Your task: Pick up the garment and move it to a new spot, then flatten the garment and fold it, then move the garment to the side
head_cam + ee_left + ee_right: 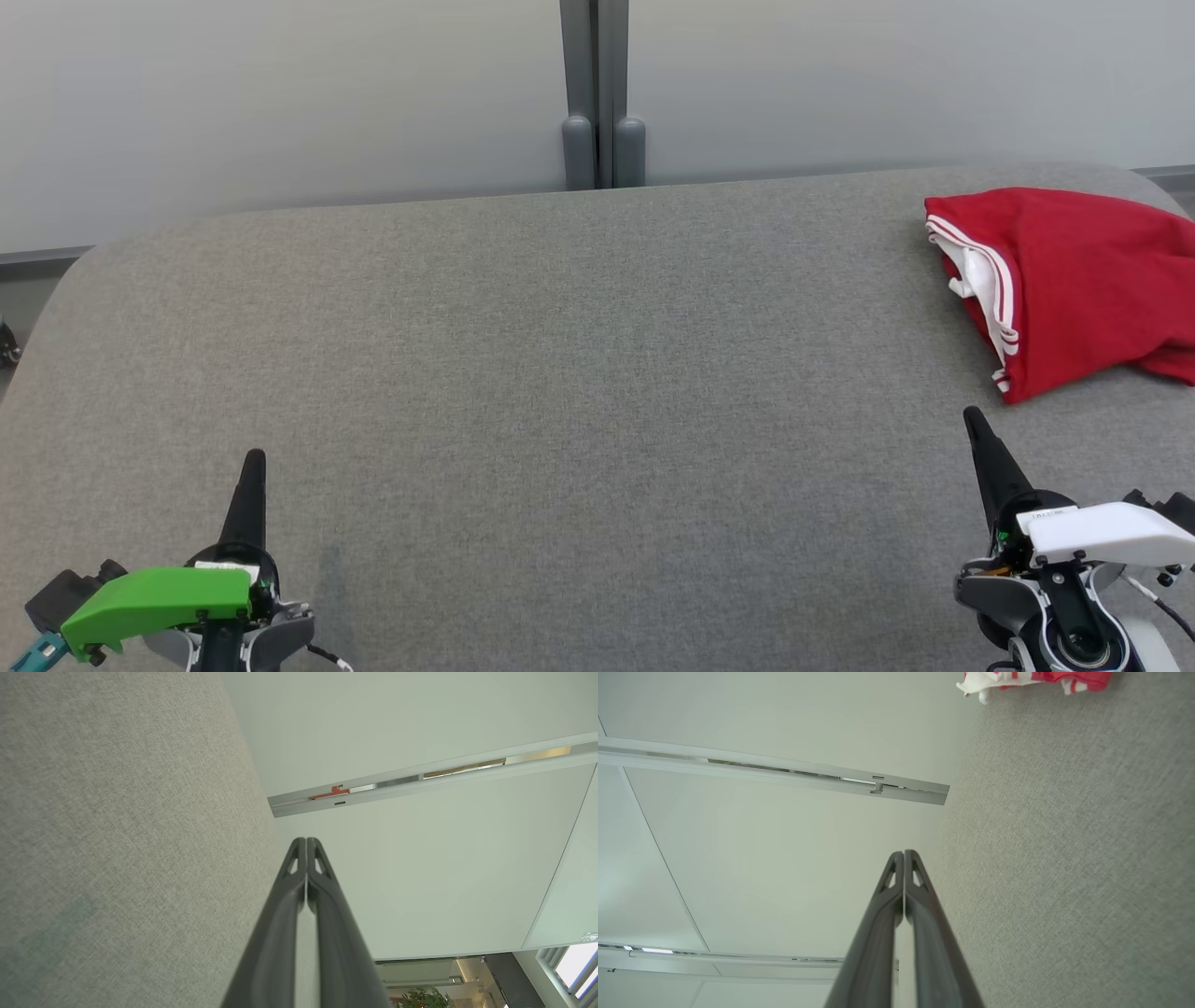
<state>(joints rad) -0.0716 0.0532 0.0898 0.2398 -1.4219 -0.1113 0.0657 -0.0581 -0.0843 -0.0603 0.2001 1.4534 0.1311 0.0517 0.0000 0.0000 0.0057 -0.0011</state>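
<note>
One red garment (pixel 1074 280), white-striped trim, folded — left and right jaws closed, empty.

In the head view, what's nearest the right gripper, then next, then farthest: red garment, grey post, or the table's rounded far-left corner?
From the right gripper:
1. Red garment with white stripes, just beyond it, right.
2. Grey upright post, behind the table's middle.
3. Grey fabric table's rounded corner, far left.
</note>
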